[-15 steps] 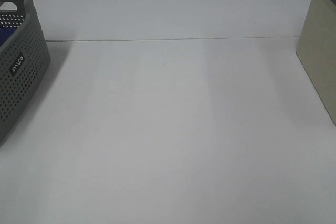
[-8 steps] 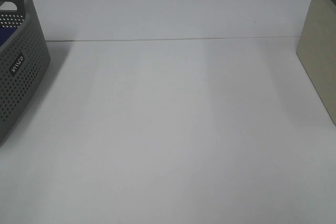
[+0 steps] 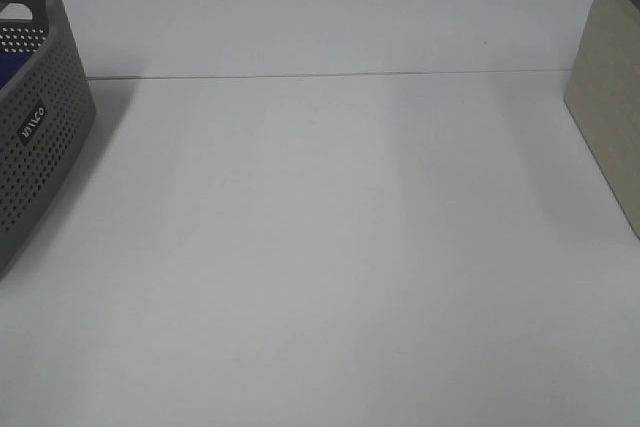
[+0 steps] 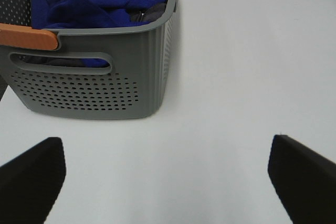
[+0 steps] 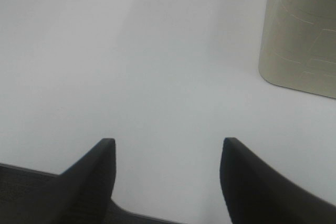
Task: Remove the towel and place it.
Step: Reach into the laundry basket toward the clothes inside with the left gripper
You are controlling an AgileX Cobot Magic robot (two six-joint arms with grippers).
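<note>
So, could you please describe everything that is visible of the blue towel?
The towel is a deep royal-blue cloth that looks soft and fleecy. It lies crumpled in loose folds inside the grey perforated basket, heaped against its walls and rising close to the rim. No tag or full edge shows, so its shape cannot be judged. The basket and dark cloth in it touch the towel. The left claw hangs open, short of the basket.

Towel [image 4: 89,1] soft cloth; basket [image 4: 105,93] perforated matt plastic; table [image 3: 330,247] smooth.

The deep-blue towel [image 4: 89,1] lies crumpled in a heap inside the grey perforated basket [image 4: 94,95].
</note>
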